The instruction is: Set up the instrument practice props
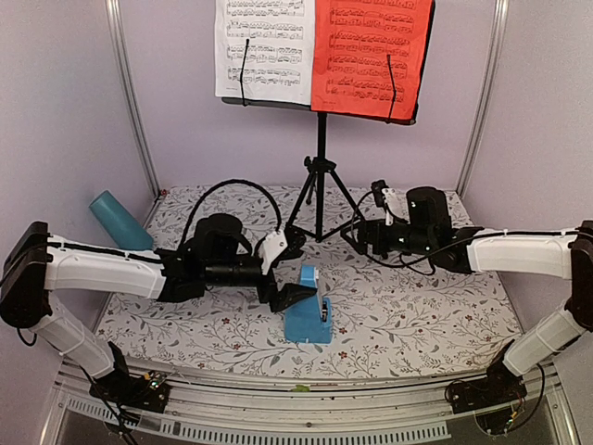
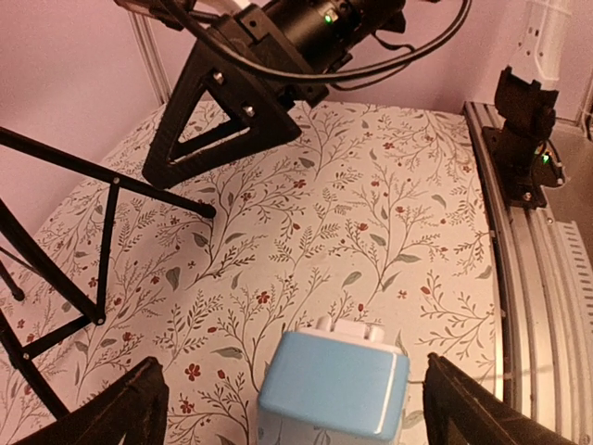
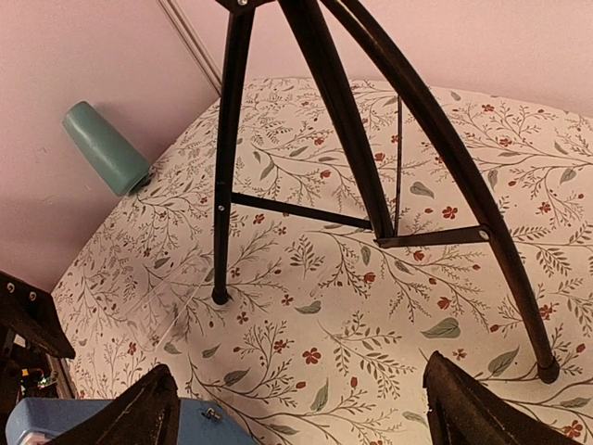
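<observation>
**Left tool** (image 2: 295,363) is hanging released, its fingers spread to either side of the small blue metronome (image 1: 307,313), which is standing on the floral surface (image 1: 417,311) near front centre. **Right tool** (image 3: 298,363), also spread open and holding nothing, is hovering low beside the legs of the black music stand (image 1: 321,190) at the rear. The white sheet (image 1: 264,46) and red sheet (image 1: 371,56) are resting side by side on its desk. The teal cup (image 1: 120,222) is leaning at the back-left wall, its interior hidden.
</observation>
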